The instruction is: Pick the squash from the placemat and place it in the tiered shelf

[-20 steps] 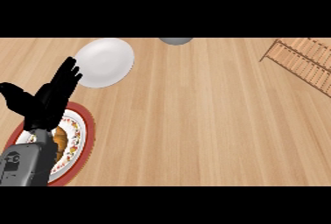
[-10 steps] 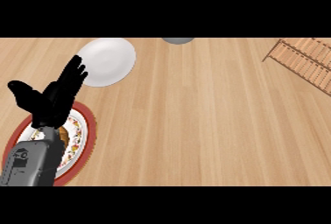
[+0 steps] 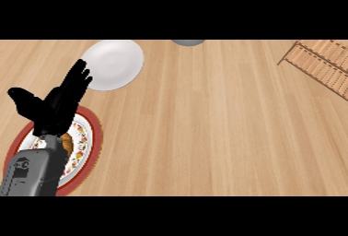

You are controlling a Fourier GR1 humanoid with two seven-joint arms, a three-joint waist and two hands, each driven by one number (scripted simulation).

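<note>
My left hand point(image 3: 54, 103) is open, fingers straight and pointing up-right, hovering over the upper part of the round red-rimmed placemat point(image 3: 95, 138) at the left edge. A small orange-brown piece of the squash point(image 3: 67, 144) peeks out beside my grey forearm, which hides the rest of it. The hand is not holding it. The wooden tiered shelf point(image 3: 325, 64) stands at the far upper right, well away from the hand. My right hand does not show.
A white plate point(image 3: 115, 63) lies just beyond the fingertips of the left hand. A grey round object point(image 3: 188, 42) is cut off by the top edge. Bare wooden counter point(image 3: 211, 124) stretches between the placemat and the shelf.
The left forearm has slid in to the right, and the hand has shifted slightly right and up over the placemat. It stays open. Nothing else has moved.
</note>
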